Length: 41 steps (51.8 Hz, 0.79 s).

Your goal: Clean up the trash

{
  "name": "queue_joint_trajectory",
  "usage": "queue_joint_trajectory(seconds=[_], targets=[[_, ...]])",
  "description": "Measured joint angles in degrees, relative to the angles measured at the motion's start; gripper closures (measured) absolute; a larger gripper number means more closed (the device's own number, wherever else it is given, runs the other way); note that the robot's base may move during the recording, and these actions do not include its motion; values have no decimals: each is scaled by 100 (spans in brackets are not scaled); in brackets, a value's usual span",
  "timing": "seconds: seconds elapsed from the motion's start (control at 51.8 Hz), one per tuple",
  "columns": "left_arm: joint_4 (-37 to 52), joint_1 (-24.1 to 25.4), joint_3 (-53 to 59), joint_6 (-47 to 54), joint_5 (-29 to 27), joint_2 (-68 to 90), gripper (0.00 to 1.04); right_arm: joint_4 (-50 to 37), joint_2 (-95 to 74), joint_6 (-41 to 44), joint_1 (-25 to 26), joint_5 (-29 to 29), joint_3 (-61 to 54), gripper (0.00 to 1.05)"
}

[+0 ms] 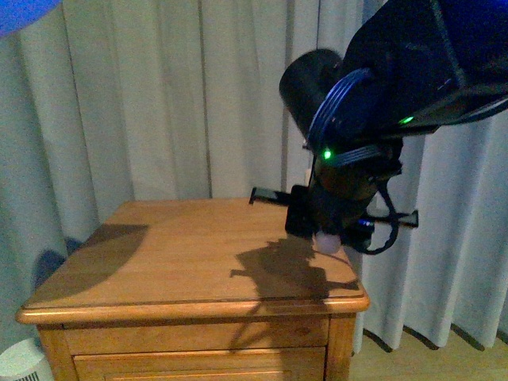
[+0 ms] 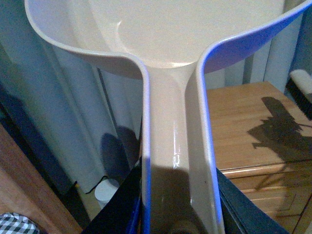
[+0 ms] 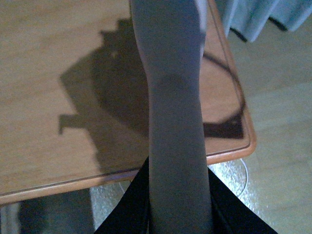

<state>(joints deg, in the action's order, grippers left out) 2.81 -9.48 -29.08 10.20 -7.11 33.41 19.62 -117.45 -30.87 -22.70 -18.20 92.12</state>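
Observation:
My left gripper (image 2: 180,217) is shut on the handle of the pinkish-beige scoop (image 2: 170,44), held in the air to the left of the wooden nightstand (image 2: 243,112); the scoop's bowl looks empty. My right gripper (image 1: 333,226) is shut on the brush, whose grey handle (image 3: 173,97) hangs over the nightstand's right front corner (image 3: 234,141). The brush's pale end (image 1: 327,242) shows just above the tabletop (image 1: 182,254). The right gripper also shows in the right wrist view (image 3: 178,200). No crumpled white paper wad is in view.
Grey curtains (image 1: 159,95) hang behind and beside the nightstand. A round white object (image 1: 20,361) stands on the floor at its left, also in the left wrist view (image 2: 107,190). Bare wooden floor (image 3: 278,97) lies to the right.

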Motion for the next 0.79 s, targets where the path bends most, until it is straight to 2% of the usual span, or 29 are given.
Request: queue_joint_trajectory(seconds=[0.193,0.464,0.696,0.792], targets=[[0,0,0,0,0,0,77,-501,1250,557,232,-50,-654,84],[0,0,0,0,0,0,77,-1178,3442,1353,595,-295,-2194,84],[0,0,0,0,0,0,77,-1222,5230,1814,649,37,-3449,84],[0,0,0,0,0,0,77,-994,6253,1974,903,219,-4048,84]])
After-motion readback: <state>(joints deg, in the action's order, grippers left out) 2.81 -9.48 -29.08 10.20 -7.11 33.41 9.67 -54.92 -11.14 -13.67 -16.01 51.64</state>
